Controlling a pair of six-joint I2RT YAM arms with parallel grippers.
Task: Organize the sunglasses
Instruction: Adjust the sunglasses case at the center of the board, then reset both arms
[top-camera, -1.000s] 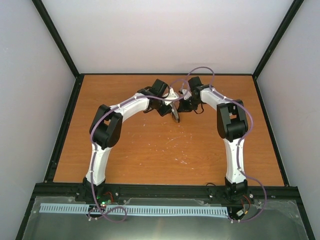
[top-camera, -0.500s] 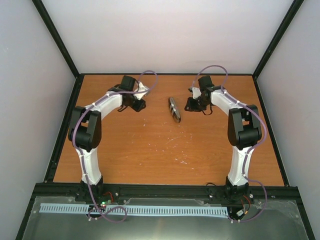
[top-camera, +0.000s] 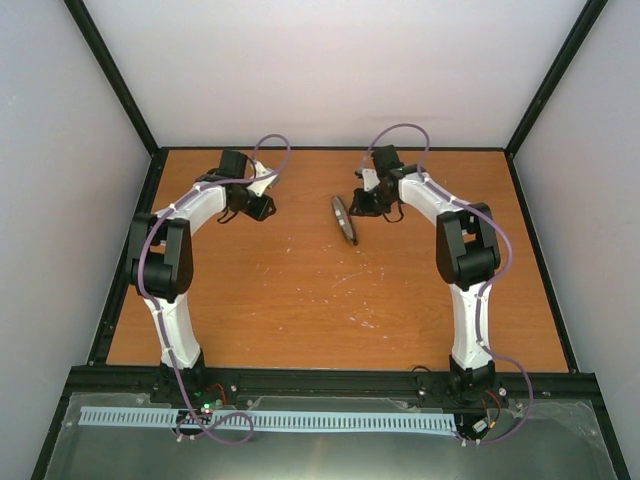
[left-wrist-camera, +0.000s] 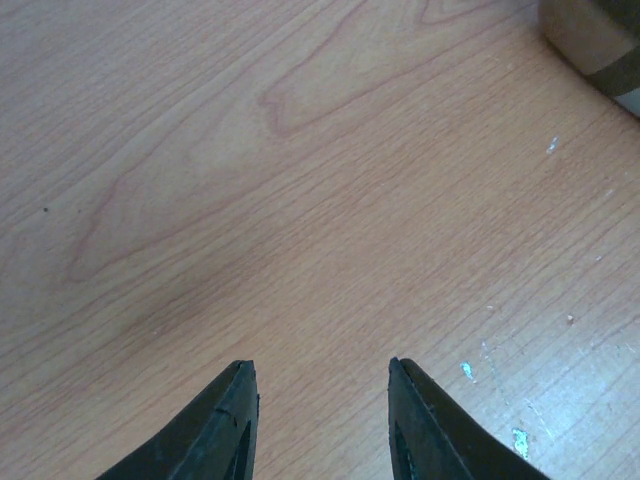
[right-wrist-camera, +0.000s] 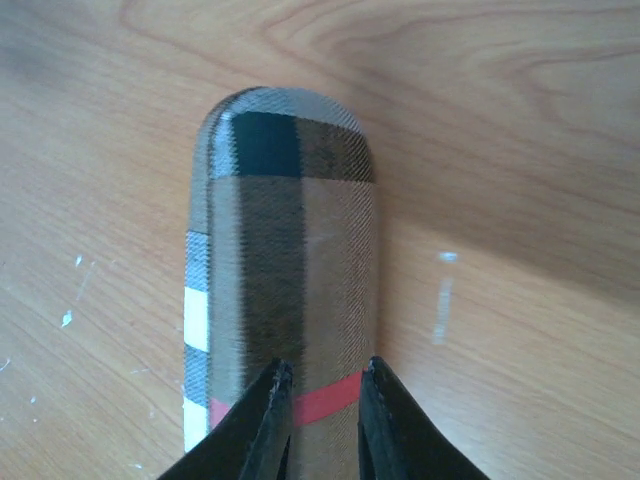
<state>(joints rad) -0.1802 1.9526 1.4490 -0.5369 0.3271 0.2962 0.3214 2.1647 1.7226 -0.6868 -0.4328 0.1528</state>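
Note:
No sunglasses show in any view. A tan plaid case (top-camera: 344, 220) with a red stripe lies closed on the table's far middle. My right gripper (top-camera: 359, 206) is at its right side. In the right wrist view the case (right-wrist-camera: 285, 240) runs away from the camera, and the right gripper (right-wrist-camera: 325, 372) is over its near part, over the red stripe, jaws a narrow gap apart and nothing clamped between them. My left gripper (top-camera: 257, 208) is well left of the case. It stands open (left-wrist-camera: 320, 372) over bare wood, with a corner of the case (left-wrist-camera: 598, 38) at the top right.
The orange-brown wooden table (top-camera: 300, 300) carries small white scuff marks (top-camera: 355, 280) near its middle. Black frame rails (top-camera: 125, 250) run along its edges, with pale walls behind.
The left arm has swung left, away from the case. The right gripper pulled back from the case, then came in again; the case's far end has shifted slightly left.

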